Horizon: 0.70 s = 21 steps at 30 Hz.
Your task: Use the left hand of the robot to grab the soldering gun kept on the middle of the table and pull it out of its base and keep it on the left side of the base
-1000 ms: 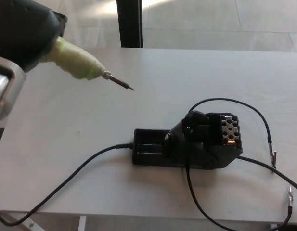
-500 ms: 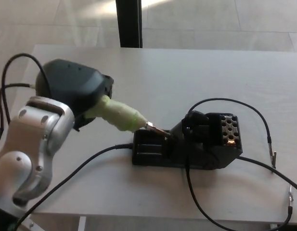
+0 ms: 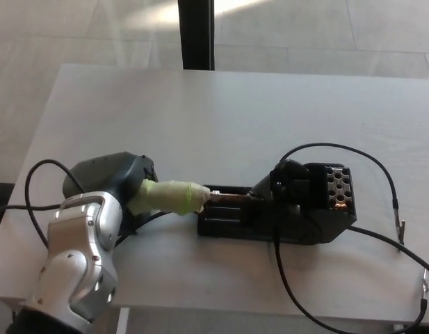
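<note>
Soldering gun (image 3: 169, 197) is in my left hand (image 3: 110, 182), which is closed tight around its green handle. One second ago I held it high and far from the base (image 3: 284, 212). Now, in my head view, it lies low and flat, its metal tip poking into the base just past my hand. It looks like it went back in, so I think the job is not done: it must end up on the desk (image 3: 235, 111), left of the base.

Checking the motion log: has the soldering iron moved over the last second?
Yes. The soldering iron, held in the left hand, came down from the table's far left toward the black base; its tip now lies over the base's left tray.
</note>
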{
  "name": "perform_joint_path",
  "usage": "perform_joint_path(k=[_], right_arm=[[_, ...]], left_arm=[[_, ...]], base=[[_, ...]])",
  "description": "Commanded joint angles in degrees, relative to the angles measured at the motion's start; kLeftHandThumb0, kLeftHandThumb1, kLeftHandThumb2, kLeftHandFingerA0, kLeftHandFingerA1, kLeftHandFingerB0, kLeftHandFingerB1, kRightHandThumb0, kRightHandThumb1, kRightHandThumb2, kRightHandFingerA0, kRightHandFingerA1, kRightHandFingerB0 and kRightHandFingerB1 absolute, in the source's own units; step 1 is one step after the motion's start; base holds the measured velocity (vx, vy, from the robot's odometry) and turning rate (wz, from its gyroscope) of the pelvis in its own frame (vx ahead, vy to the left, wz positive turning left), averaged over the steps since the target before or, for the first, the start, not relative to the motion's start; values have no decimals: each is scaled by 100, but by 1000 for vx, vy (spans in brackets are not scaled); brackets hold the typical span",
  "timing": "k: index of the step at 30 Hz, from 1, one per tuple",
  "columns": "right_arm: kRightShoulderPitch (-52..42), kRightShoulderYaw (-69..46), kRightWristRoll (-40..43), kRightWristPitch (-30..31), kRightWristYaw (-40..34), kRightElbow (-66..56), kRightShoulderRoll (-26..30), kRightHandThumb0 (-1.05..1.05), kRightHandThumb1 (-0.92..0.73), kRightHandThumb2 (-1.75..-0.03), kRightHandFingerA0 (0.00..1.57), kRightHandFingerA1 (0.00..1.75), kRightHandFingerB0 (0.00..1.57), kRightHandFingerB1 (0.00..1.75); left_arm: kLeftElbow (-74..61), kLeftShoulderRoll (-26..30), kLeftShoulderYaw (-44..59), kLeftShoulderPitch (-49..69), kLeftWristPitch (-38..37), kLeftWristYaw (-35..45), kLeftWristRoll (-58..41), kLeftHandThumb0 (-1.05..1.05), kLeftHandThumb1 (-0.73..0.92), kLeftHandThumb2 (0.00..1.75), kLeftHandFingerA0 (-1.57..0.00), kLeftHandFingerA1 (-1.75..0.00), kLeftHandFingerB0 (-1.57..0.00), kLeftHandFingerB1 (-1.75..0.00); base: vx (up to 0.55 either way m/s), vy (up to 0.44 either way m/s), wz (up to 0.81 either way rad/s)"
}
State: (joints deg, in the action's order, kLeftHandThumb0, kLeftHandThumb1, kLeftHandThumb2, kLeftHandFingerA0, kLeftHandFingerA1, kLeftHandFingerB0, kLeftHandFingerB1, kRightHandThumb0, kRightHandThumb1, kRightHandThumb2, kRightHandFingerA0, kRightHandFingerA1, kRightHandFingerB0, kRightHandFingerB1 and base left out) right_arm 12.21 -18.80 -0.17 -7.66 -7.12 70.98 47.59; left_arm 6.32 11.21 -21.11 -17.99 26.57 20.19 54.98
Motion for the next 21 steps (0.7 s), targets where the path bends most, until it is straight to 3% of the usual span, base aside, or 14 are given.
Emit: perform_joint_path(k=[1,2,3,4,5,8,12,13,14,15,17,19,20,21], right_arm=[[41,-65,132,-83,365,105,56,-105,-50,-147,157,155,157,97],[21,-81,159,-93,459,105,66,-105,-46,-144,157,152,153,98],[26,-76,158,-71,502,94,75,-105,-46,-144,157,152,153,98],[27,-87,172,-69,556,101,80,-105,-45,-143,157,153,150,98],[17,-94,178,-96,574,97,78,-105,-42,-141,157,158,147,101],[-34,-222,302,-236,636,55,39,-105,-37,-138,157,160,148,104],[-34,-299,328,-160,672,-34,14,-105,-34,-137,157,153,109,128],[-66,-297,338,-183,759,-75,24,-105,-39,-131,157,143,79,147],[-39,-267,310,-144,771,-55,39,-105,-36,-136,156,151,70,134],[-22,-246,292,-128,772,-60,48,-105,-42,-126,150,136,57,155],[10,-201,256,-56,760,-78,66,-105,-36,-136,147,144,62,137],[34,-156,216,-14,726,-77,86,-105,-34,-137,128,152,57,134],[-25,-20,55,-166,597,-120,102,-105,-50,-120,83,170,42,168],[-33,9,48,-181,579,-126,106,-105,-50,-120,83,170,42,168]], left_arm=[[62,309,-213,161,35,324,-97,-62,72,61,-17,-77,-21,-41],[31,424,-300,165,-6,349,-30,-38,49,105,-7,-58,0,-50],[8,443,-294,177,-6,333,-76,-38,49,105,-7,-58,0,-50],[-4,482,-315,165,20,377,-98,-64,70,61,0,-38,-13,-32],[-33,500,-331,158,51,421,-120,-76,50,85,0,-24,0,-23],[-142,546,-345,145,95,581,-200,-77,49,82,0,-18,-3,-11],[-206,714,-376,117,-122,636,-272,-63,57,74,0,0,0,-14],[-247,837,-476,69,-197,745,-184,-83,51,83,0,-19,-3,0],[-278,880,-509,59,-212,748,-162,-83,51,84,0,-19,-3,0],[-310,910,-519,57,-210,759,-190,-83,51,83,0,-19,-3,0],[-388,984,-511,57,-272,778,-257,-83,50,82,0,-18,-3,0],[-424,1044,-514,72,-340,746,-307,-83,50,82,0,-18,-4,0],[-508,1142,-533,57,-373,906,-318,-83,51,83,0,-18,-2,0],[-524,1166,-545,54,-372,923,-334,-83,51,83,0,-18,-2,0]], base=[[0,0,0],[0,0,0],[0,0,0],[0,0,0],[0,0,0],[0,0,0],[0,0,0],[0,0,0],[0,0,0],[0,0,0],[0,0,0],[0,0,0],[0,0,0],[0,0,0]])
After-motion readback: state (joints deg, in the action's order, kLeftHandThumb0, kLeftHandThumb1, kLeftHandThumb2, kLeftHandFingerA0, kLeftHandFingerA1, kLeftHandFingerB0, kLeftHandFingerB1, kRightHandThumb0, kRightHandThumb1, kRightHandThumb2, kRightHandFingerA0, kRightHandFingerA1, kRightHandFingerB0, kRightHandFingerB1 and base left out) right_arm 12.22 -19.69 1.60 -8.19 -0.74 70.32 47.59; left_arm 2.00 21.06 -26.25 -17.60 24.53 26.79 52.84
